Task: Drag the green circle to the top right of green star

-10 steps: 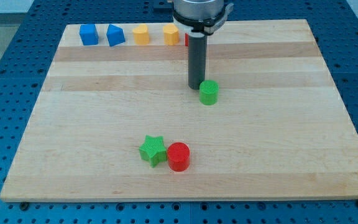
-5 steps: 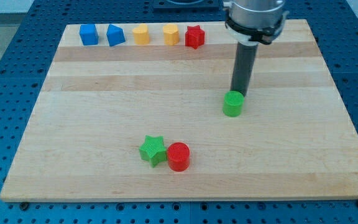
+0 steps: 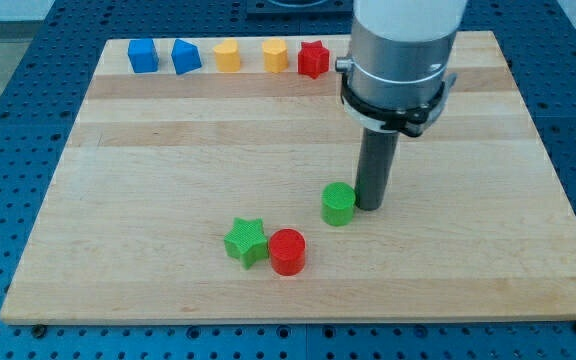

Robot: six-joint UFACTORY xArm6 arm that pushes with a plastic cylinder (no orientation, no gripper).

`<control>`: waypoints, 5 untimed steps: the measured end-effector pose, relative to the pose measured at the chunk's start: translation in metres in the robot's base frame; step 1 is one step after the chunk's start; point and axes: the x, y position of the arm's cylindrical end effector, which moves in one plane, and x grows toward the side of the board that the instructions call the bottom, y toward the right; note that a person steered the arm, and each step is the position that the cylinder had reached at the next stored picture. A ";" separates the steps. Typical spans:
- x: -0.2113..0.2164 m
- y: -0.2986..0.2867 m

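Green circle (image 3: 338,204) shifted down-left toward green star (image 3: 245,241); my tip (image 3: 369,207) touching its right, holding nothing.

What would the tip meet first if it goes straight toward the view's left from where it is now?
The green circle: it sits just left of my tip, seemingly touching. Beyond it, lower left, lie the red circle and green star.

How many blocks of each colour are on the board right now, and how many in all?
Blue: 2, blue cube and second blue block
Yellow: 2, yellow block and second yellow block
Red: 2, red star and red circle
Green: 2, green star and green circle
Total: 8
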 end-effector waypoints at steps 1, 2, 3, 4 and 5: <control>0.000 -0.018; 0.000 -0.035; 0.000 -0.050; 0.007 -0.059; 0.020 -0.067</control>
